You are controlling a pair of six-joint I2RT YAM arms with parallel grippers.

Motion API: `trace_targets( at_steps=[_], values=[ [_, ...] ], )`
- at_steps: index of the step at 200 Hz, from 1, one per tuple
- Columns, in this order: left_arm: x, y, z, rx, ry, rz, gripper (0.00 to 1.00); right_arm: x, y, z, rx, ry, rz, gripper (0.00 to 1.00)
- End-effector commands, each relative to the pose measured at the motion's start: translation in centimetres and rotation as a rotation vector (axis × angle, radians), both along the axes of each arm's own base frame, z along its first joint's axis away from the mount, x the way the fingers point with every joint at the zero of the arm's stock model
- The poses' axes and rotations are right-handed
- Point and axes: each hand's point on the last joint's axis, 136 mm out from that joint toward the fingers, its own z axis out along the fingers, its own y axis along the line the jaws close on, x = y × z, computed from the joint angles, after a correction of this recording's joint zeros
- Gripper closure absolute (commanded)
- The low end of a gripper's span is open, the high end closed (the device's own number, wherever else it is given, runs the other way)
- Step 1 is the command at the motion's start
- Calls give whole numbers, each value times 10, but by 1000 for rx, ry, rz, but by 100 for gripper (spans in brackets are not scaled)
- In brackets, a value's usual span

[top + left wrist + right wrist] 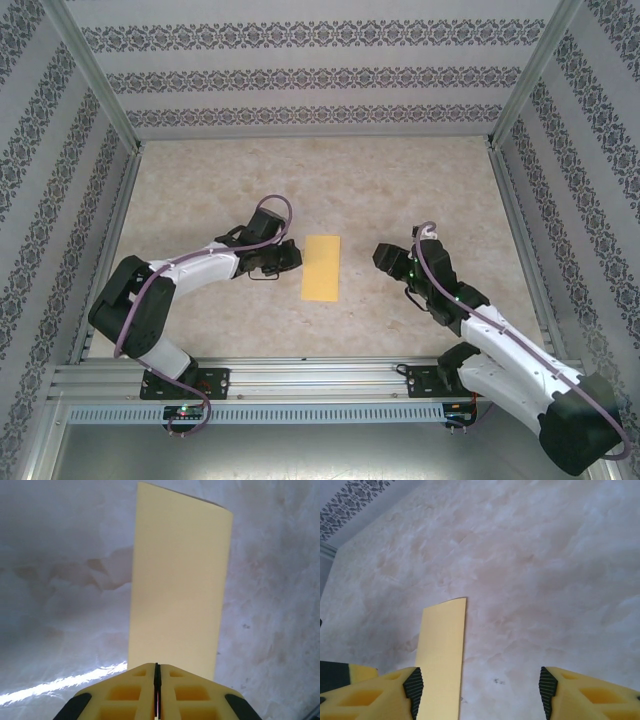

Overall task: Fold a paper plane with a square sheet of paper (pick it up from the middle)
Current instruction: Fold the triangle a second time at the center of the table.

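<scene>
At the near edge of the table (400, 190) the arm bases (185, 380) are bolted, and both arms are angled inward toward the middle. The left gripper (294, 256) is clenched: in its wrist view the left gripper (157, 672) is seen with only a thin slit between the fingers. Nothing is visibly pinched, though whether the tips touch the paper's edge cannot be told. The right gripper (383, 253) is released, its fingers (413, 690) set wide apart with nothing between them.

Between the two grippers the sheet of paper (321, 267) is laid flat on the table, already doubled into a narrow yellow rectangle whose long axis runs near to far. It is found just to the right of the left gripper and a little further to the left of the right one, so the left arm is judged the nearer. From the left wrist the sheet of paper (177, 590) is seen straight ahead. From the right wrist the sheet of paper (442, 655) is seen off by the left finger. The next fold is judged to depend on that near-far axis being met squarely
</scene>
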Motion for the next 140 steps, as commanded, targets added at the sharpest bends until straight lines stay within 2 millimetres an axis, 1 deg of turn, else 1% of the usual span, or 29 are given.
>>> trace_targets(
  at_steps=[1, 10, 26, 61, 81, 93, 109, 140],
  values=[
    [8, 5, 17, -16, -62, 48, 88, 5, 26, 12, 77, 31, 93, 32],
    [9, 5, 20, -23, -68, 53, 87, 5, 34, 8, 66, 81, 130, 33],
    [5, 5, 26, -47, -78, 62, 87, -1, 35, -5, 11, 193, 141, 32],
    [-9, 12, 35, -98, -85, 86, 79, -19, 62, -8, 24, 183, 240, 29],
    [-19, 17, 37, -102, -68, 94, 78, -29, 63, -18, 13, 230, 235, 29],
    [-25, 21, 45, -124, -88, 107, 77, -36, 65, -21, 7, 252, 247, 28],
    [-30, 30, 54, -134, -128, 135, 69, -44, 66, -25, -23, 279, 266, 28],
    [-41, 36, 56, -126, -126, 128, 67, -53, 56, -29, -83, 320, 244, 26]
  ],
)
